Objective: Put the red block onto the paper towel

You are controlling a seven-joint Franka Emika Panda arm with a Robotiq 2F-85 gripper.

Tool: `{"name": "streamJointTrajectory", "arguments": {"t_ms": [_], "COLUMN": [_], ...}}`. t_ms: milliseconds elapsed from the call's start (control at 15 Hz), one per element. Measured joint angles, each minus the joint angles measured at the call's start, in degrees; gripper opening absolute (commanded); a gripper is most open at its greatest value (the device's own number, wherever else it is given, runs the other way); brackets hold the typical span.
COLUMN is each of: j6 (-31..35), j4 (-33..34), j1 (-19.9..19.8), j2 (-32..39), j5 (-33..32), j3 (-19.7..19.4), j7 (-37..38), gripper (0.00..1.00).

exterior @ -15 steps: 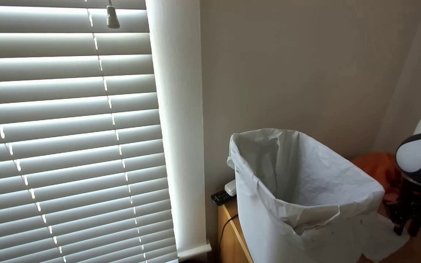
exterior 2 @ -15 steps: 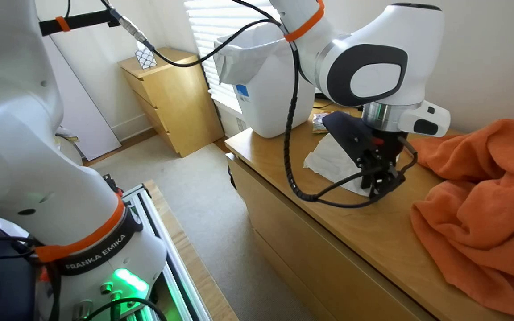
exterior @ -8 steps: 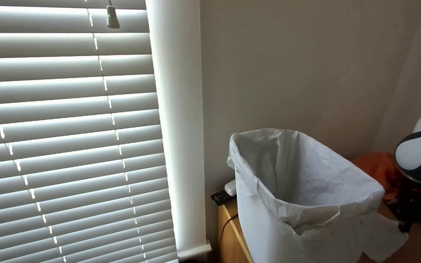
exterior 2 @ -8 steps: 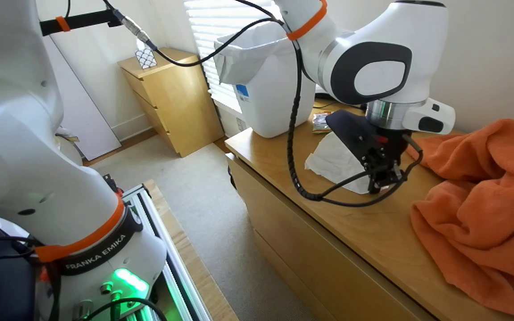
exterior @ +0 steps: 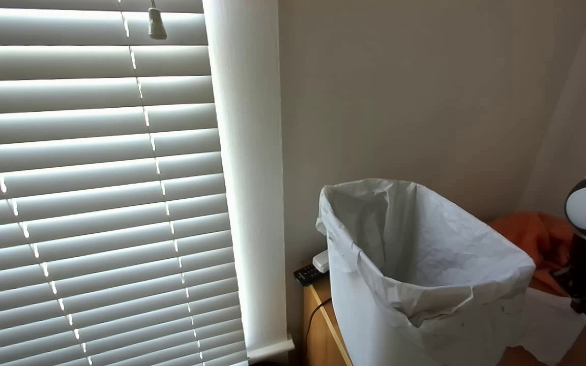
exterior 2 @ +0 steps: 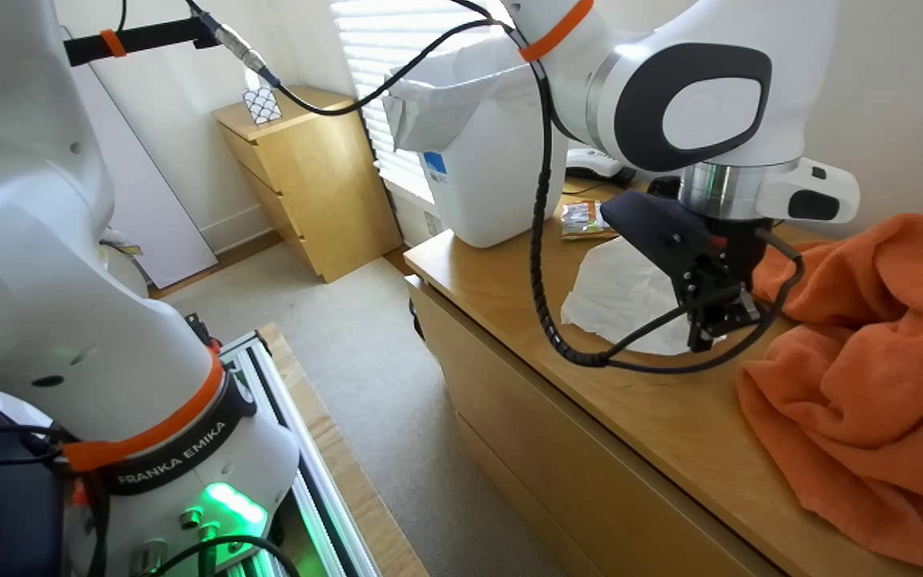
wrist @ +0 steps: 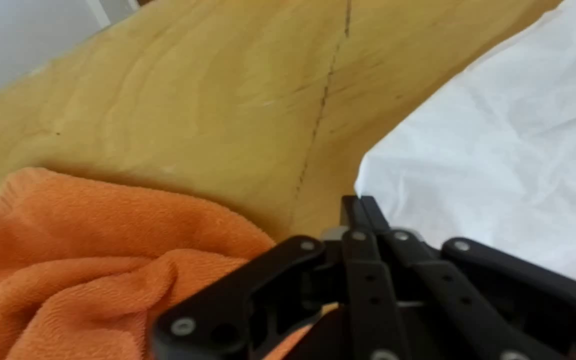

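Your black two-fingered pincer (wrist: 359, 199) clenches a corner of the creased white paper towel (wrist: 508, 155), at the wrist view's right. A rumpled orange cloth (wrist: 113, 260) lies lower left on the honey-coloured wooden tabletop (wrist: 208, 110).

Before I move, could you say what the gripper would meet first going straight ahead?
Probably the wooden dresser top below the gripper, which pinches the edge of the paper towel; the gap is hard to judge.

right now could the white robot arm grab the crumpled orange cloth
Probably not yet: its black claw looks shut on a corner of the creased white paper towel; that likely needs releasing first, though the orange cloth lies near.
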Motion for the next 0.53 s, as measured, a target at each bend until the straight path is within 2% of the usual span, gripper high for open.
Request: {"name": "streamJointTrajectory", "arguments": {"t_ms": [533], "j6": [-5.96], "j4": [-0.69], "j1": [0.08], "j2": [-2.62], "j5": [-8.99], "j3": [-2.88], "j7": [0.05], "gripper": [0.00]}}
